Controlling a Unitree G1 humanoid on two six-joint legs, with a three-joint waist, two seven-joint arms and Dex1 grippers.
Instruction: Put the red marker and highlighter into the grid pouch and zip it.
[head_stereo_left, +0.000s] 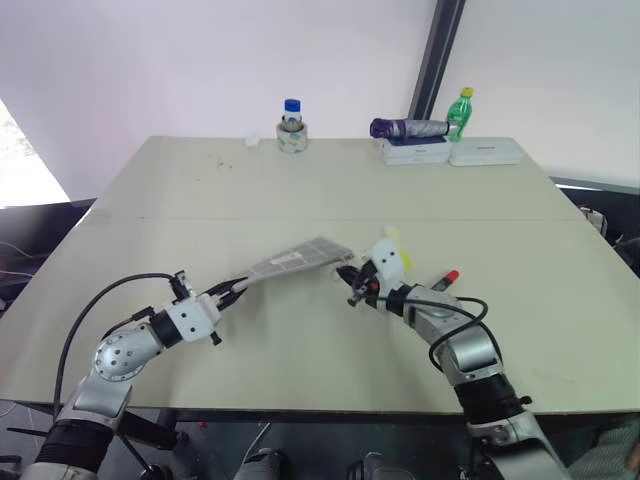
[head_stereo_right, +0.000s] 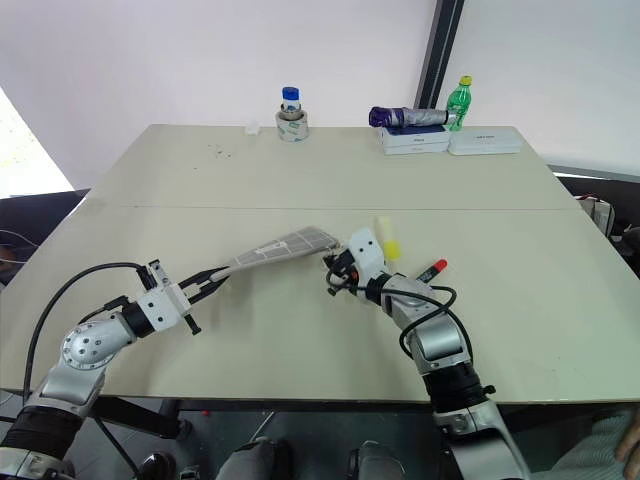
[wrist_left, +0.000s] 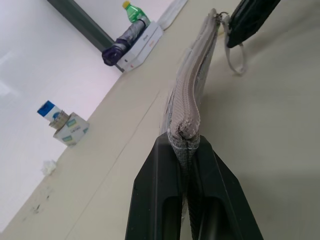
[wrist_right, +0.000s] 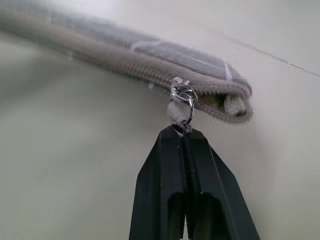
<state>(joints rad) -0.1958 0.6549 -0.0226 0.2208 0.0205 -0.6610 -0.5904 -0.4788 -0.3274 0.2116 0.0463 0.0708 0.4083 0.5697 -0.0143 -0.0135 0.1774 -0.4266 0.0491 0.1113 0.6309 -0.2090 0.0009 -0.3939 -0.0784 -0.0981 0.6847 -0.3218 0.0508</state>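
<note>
The flat grey fabric grid pouch with thin white lines (head_stereo_left: 296, 258) hangs just above the beige tabletop (head_stereo_left: 300, 190), stretched between the two arms: the left gripper (wrist_left: 186, 150) is clenched on one short end, and the right gripper (wrist_right: 183, 134) is pinched tight on the pale zipper pull (wrist_right: 178, 111) at the opposite end. Just behind the right gripper's wrist, the stubby pale yellow highlighter (head_stereo_right: 386, 240) and, further to the robot's right, the slim red marker with a black middle (head_stereo_right: 432, 269) lie on the table outside the pouch.
</note>
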